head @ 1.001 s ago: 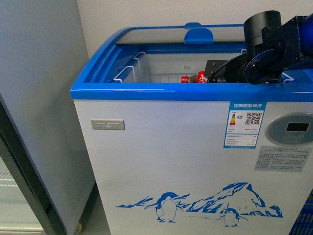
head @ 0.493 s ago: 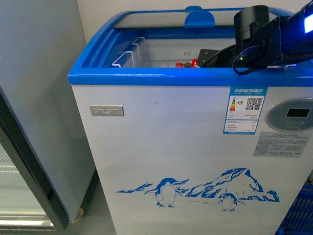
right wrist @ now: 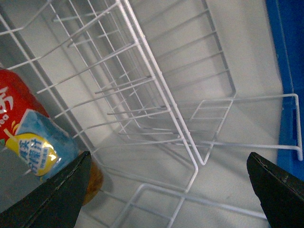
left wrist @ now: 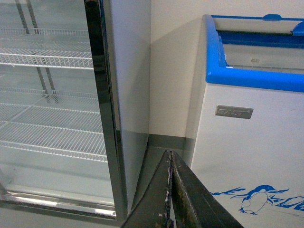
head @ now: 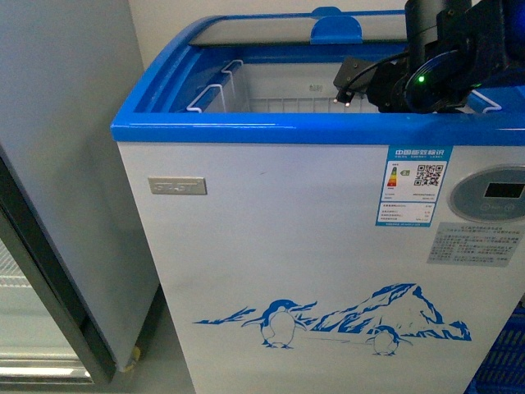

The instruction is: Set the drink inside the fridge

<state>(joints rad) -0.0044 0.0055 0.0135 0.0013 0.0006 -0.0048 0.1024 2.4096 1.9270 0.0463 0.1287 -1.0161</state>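
The right gripper (right wrist: 168, 159) hangs splayed wide and empty inside the chest freezer (head: 271, 238), nothing between its two dark fingers (right wrist: 57, 194). Just beside one finger lies a drink bottle (right wrist: 28, 137), its red label with white characters and a blue-and-yellow patch showing, with amber-dark liquid at its end. It appears to be the task's drink, set down within the white wire basket (right wrist: 156, 95), though the right wrist view crops it at the frame edge and whether finger and bottle touch cannot be told. From the front, the right arm (head: 435, 57) reaches over the blue rim (head: 246, 130) into the opening, and the bottle is hidden behind that rim. The left gripper (left wrist: 169, 190) is pinched closed on nothing, low and pointed at the gap between the freezer and the upright glass-door fridge (left wrist: 52, 95). The placing looks done. The exit should go straight up, clear of wires and rim, without brushing the bottle.
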